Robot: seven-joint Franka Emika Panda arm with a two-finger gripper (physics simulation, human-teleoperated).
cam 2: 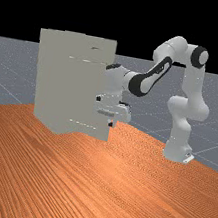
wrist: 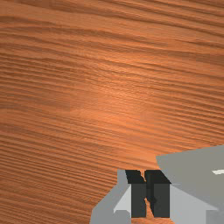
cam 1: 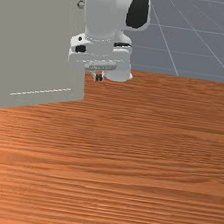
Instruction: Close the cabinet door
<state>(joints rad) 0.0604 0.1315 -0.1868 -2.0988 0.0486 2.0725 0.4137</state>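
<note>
The grey cabinet door [cam 1: 37,48] stands swung out at the front view's left, its round knob [cam 1: 80,4] high up near the free edge. In the far view the door [cam 2: 84,101] juts from the cabinet body [cam 2: 50,80] toward the arm. My gripper [cam 1: 98,77] points down beside the door's free edge, overlapping it; in the far view the gripper [cam 2: 111,123] is at the door's lower right. In the wrist view the gripper [wrist: 148,192] has its fingers together, nothing held, with the door's corner [wrist: 192,170] close by. Whether they touch, I cannot tell.
The wooden table [cam 1: 142,163] extends below the door and the hand. At the far view's right the arm's base [cam 2: 176,151] stands on the table, and the arm's links reach across above the wood toward the cabinet.
</note>
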